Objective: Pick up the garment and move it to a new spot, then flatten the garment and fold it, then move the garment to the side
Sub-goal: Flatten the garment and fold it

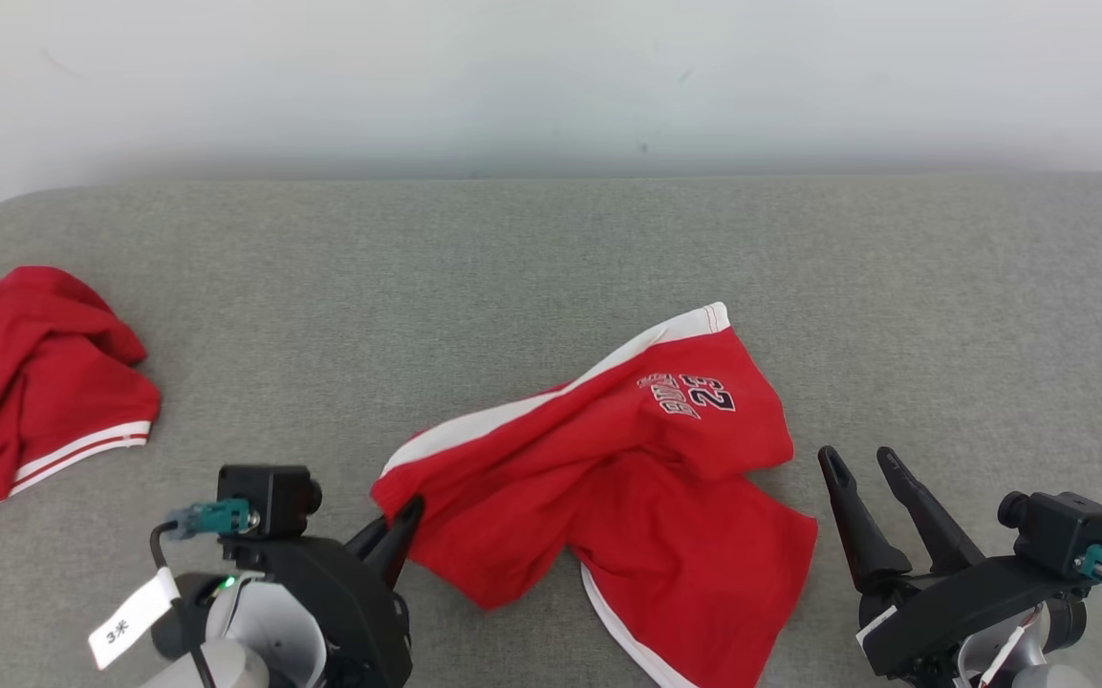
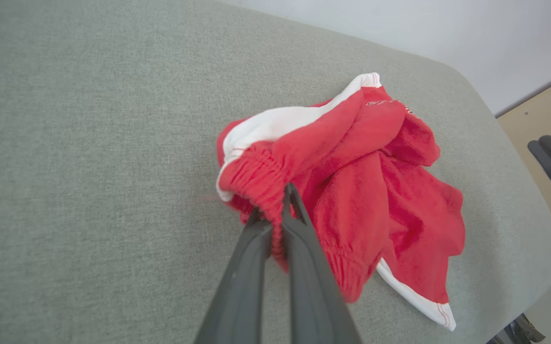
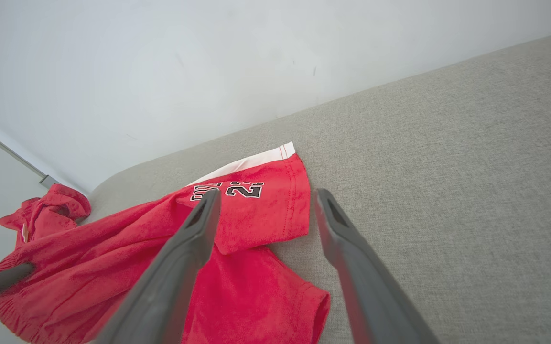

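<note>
While your left gripper (image 2: pixel 275 210) clamped the waistband of the red shorts (image 1: pixel 627 478) on the grey cushion (image 1: pixel 551 248), your right gripper (image 1: pixel 861 461) stood beside them, jaws wide and empty. Flattening looked to be the step in hand. Next, the right needed a grip to spread them.

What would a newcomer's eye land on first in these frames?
The crumpled red fabric shorts with white side stripes and a 23 print lie mid-surface on the grey fabric cushion, with the left hand shut on their elastic waistband. The right hand hangs open just right of them, touching nothing. A second crumpled red garment with a white-striped hem sits at the far left edge.
</note>
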{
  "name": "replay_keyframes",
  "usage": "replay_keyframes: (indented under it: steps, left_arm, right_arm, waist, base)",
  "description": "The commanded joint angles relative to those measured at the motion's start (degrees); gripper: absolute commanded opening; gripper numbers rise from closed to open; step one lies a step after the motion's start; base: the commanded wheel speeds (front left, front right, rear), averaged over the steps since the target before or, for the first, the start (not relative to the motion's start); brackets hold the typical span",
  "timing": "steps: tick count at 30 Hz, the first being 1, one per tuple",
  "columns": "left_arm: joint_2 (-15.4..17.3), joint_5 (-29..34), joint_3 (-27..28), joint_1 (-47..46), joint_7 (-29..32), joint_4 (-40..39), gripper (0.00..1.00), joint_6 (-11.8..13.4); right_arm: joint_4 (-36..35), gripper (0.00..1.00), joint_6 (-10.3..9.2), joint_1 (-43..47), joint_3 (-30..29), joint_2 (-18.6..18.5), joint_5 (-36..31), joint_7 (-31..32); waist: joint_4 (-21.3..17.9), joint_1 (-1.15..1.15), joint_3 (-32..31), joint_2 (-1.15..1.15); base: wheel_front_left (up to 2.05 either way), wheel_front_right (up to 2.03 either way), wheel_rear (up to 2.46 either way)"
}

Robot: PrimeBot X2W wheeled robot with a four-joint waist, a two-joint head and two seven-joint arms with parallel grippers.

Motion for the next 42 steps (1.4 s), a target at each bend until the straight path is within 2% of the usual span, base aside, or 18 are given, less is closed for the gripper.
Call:
replay_keyframes:
  steps: [1, 3, 4, 6, 11, 15, 19, 23, 27, 30, 33, 37, 39, 42]
  left_arm:
    - [0.4, -0.5, 0.4, 0.9, 0.0, 0.5, 0.00, 0.2]
    - [0.6, -1.1, 0.6, 1.6, 0.0, 1.7, 0.00, 0.4]
    - [0.6, -1.5, 0.7, 2.0, 0.2, 2.5, 0.07, 0.3]
    - [0.5, -1.7, 0.9, 1.8, 0.2, 4.4, 1.00, 0.6]
    - [0.8, -2.6, 1.6, 1.8, 0.8, 8.4, 1.00, 1.6]
    - [2.4, -2.8, 3.8, 1.9, -0.6, 9.4, 1.00, 3.0]
    - [3.0, -3.7, 8.3, 3.6, -6.7, 6.7, 1.00, 4.0]
    - [2.2, -5.2, 12.7, 6.8, -14.3, 1.9, 1.00, 3.0]
    - [-0.1, -6.0, 17.6, 10.6, -20.0, -3.0, 1.00, 2.0]
    - [-1.7, -5.7, 20.5, 12.8, -20.9, -5.1, 1.00, 1.4]
    - [-4.9, -3.0, 26.5, 15.2, -21.2, -8.1, 1.00, -0.2]
    - [-9.7, 2.2, 33.2, 19.9, -21.2, -11.3, 1.00, -4.5]
    - [-10.2, 3.1, 33.2, 21.5, -21.2, -11.6, 1.00, -6.9]
    - [-8.4, 4.8, 31.2, 23.3, -21.0, -10.5, 1.00, -9.6]
  right_arm:
    - [-0.2, 1.00, -0.02, 0.5, -0.1, -0.2, -0.4, 0.0]
    - [-0.2, 1.00, -0.02, 0.5, 0.0, -0.2, -0.4, 0.2]
    - [-0.3, 1.00, -0.02, 0.5, 0.1, -0.2, -0.4, 0.3]
    - [-0.2, 1.00, -0.02, 0.4, 0.1, -0.2, -0.4, 0.4]
    - [-0.1, 1.00, -0.02, 0.1, 0.4, -0.2, -0.2, 0.3]
    - [-0.1, 1.00, -0.02, 0.3, 0.2, -0.2, 0.0, 0.0]
    - [-0.2, 1.00, -0.02, 0.6, -0.1, -0.2, 0.2, -0.1]
    - [-0.4, 1.00, -0.02, 0.7, -1.0, -0.2, 0.7, -0.5]
    - [0.1, 1.00, -0.02, 1.2, -2.1, -0.2, 1.5, -0.9]
    - [0.5, 1.00, -0.02, 1.4, -2.4, -0.2, 1.9, -1.0]
    - [1.2, 1.00, -0.02, 1.3, -3.2, -0.2, 2.7, -1.0]
    - [2.8, 1.00, -0.02, 0.6, -4.0, -0.2, 3.6, 0.9]
    - [3.7, 1.00, -0.02, -0.2, -4.6, -0.2, 4.1, 2.6]
    - [5.0, 1.00, -0.02, -1.7, -6.0, -0.3, 4.4, 5.6]
  waist:
    - [0.7, 0.01, -0.3, 0.01]
    - [0.8, 0.01, -0.3, 0.01]
    - [0.9, 0.01, -0.3, 0.01]
    - [0.9, 0.01, -0.3, 0.01]
    - [0.3, 0.01, -0.5, 0.01]
    - [-0.2, 0.01, -0.5, 0.01]
    - [-0.2, 0.01, -0.5, 0.01]
    - [0.7, 0.01, -0.4, 0.01]
    - [2.2, 0.01, -0.8, 0.01]
    - [2.9, 0.01, -1.1, 0.01]
    - [4.1, 0.01, -1.9, 0.01]
    - [5.5, 0.01, -2.9, 0.01]
    - [6.1, 0.01, -3.4, 0.01]
    - [7.1, 0.01, -4.2, 0.01]
  base:
    - [0.00, 0.00, 0.00]
    - [0.00, 0.00, 0.00]
    - [0.00, 0.00, 0.00]
    - [0.00, 0.00, 0.00]
    - [0.00, 0.00, 0.00]
    - [0.00, 0.00, 0.00]
    - [0.00, 0.00, 0.00]
    - [0.00, 0.00, 0.00]
    - [0.00, 0.00, 0.00]
    - [0.00, 0.00, 0.00]
    - [0.00, 0.00, 0.00]
    - [0.00, 0.00, 0.00]
    - [0.00, 0.00, 0.00]
    - [0.00, 0.00, 0.00]
